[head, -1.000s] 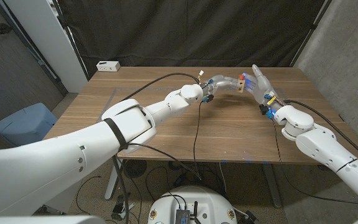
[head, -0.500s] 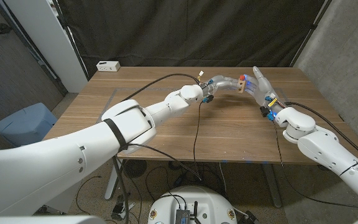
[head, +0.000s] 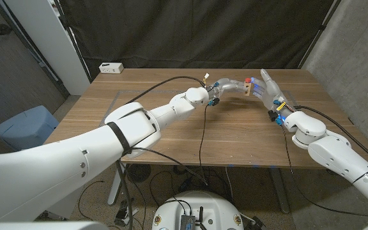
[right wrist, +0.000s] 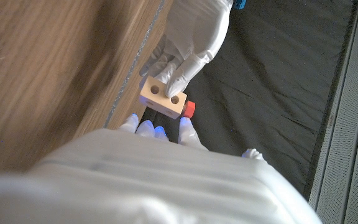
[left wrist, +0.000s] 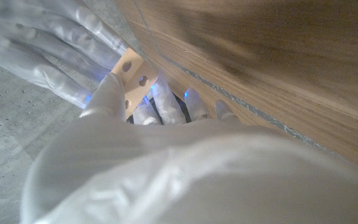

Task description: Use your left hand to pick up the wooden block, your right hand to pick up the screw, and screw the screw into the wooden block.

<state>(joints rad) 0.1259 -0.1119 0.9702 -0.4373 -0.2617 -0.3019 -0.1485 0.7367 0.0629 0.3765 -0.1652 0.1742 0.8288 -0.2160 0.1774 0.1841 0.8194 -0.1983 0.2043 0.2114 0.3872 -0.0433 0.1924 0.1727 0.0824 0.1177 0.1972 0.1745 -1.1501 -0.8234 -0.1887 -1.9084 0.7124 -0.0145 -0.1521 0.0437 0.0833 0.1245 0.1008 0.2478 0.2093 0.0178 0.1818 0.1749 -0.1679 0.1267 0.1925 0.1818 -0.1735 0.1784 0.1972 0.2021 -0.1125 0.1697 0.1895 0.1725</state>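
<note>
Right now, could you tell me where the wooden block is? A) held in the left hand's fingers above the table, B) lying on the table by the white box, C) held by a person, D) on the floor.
A: the left hand grips the wooden block in its fingers, raised off the table, facing the right hand.

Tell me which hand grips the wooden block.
The left hand: its fingers clamp the wooden block; the right hand meets it at the red screw.

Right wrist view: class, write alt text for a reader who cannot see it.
The left hand grips a wooden block with two holes showing, above the wooden table's edge. A red screw sits against the block, at the right hand's fingertips.
</note>
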